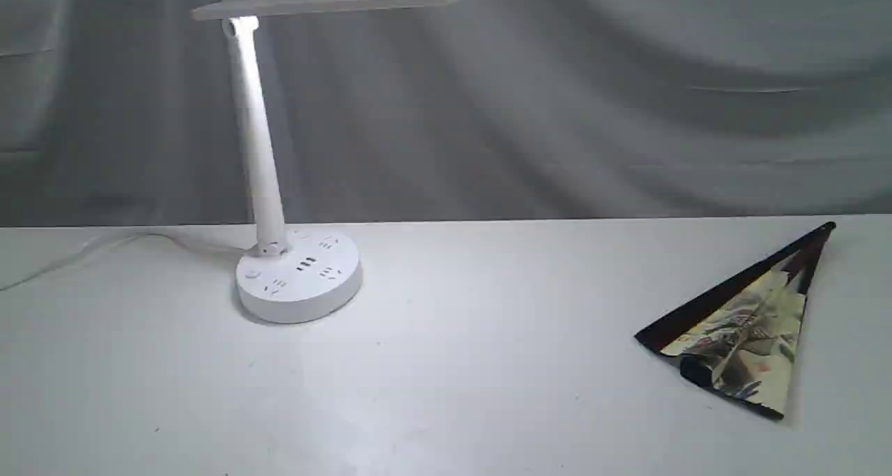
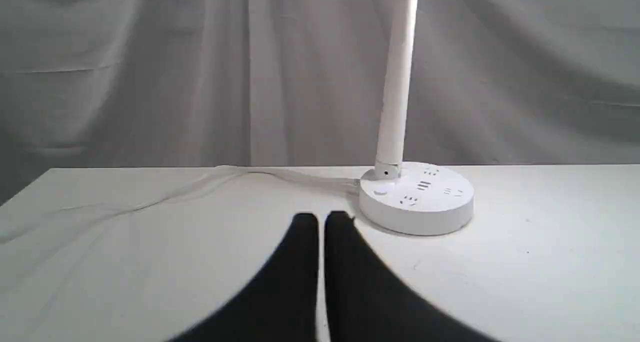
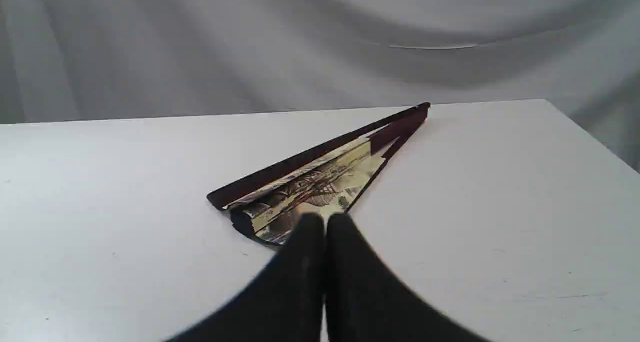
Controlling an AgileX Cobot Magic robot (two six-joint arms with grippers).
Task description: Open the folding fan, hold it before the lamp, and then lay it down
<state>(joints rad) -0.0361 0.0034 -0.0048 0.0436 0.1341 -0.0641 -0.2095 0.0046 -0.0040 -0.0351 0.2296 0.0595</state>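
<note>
1. The left gripper point(image 2: 321, 219) is high above the white table point(image 1: 453, 406) and points across the tabletop toward the grey curtain point(image 1: 627, 100). Its two black fingers point(image 2: 300, 272) lie side by side with only a thin slit between them. It is closed and holds nothing.
2. In the left wrist view the tips of that gripper show beside the lamp's round base point(image 2: 417, 202) and apart from it.
3. The right gripper point(image 3: 325, 222) is posed in the same way, high and aimed across the table toward the curtain. Its fingers point(image 3: 355, 272) are pressed together and grip nothing.
4. In the right wrist view the right fingertips overlap the wide end of the folding fan point(image 3: 320, 182). They do not touch the paper.
5. Neither arm shows in the exterior view.
6. The folding fan point(image 1: 742, 329) lies flat on the right side of the table, well apart from the lamp point(image 1: 261, 169). It is spread only to a narrow wedge, with its pivot end toward the table's far edge and its painted paper end toward the near side. One corner of the paper is curled.
7. The lamp stands upright on the left side of the table with its bar head level above it. Its white cord point(image 1: 104, 242) trails off to the left.
</note>
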